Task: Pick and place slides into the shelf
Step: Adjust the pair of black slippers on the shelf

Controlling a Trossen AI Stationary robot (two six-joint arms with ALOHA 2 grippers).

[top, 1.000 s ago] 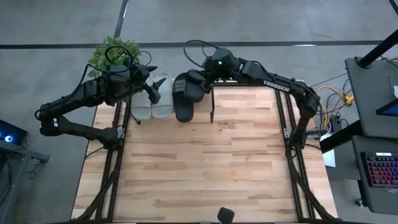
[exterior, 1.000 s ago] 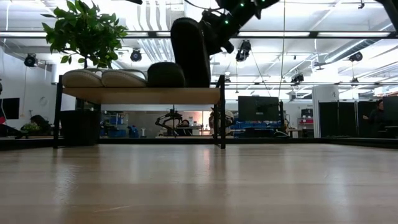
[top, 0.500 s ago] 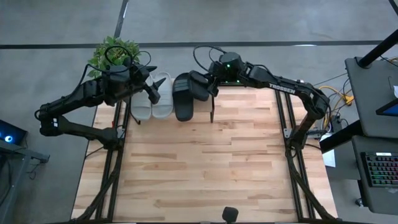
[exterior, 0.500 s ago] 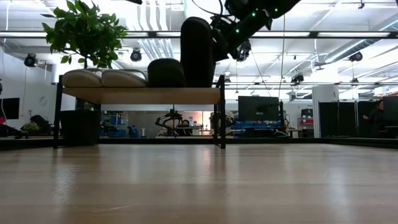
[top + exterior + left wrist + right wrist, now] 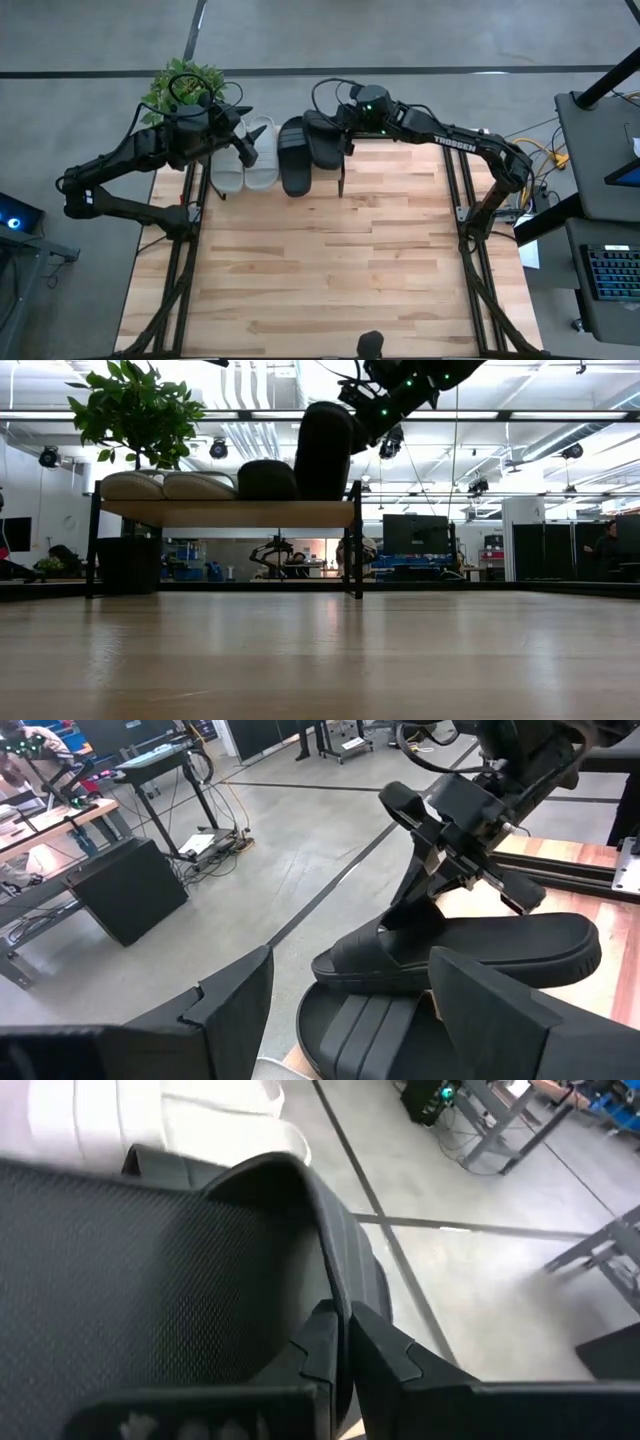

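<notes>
Right gripper [image 5: 343, 133] fingers pinched on black slide [image 5: 323, 138] strap edge over shelf [image 5: 225, 512]. Probably light, flexible foam (sole tilts). Left gripper [image 5: 243, 140] fingers spread, empty.

Shelf [image 5: 225, 512]: two grey slides [image 5: 165, 485], black slide [image 5: 266, 479]; tool [image 5: 352, 412] holds tilted black slide [image 5: 322, 448].

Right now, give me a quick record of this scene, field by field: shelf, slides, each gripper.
shelf: low rack at the table's far edge
slides on shelf: two light grey slides side by side, one black slide beside them
slide in transit: second black slide, tilted above the shelf's right end
right gripper: shut on the second black slide
left gripper: open, over the grey slides, holding nothing
other: potted plant behind the shelf
</notes>
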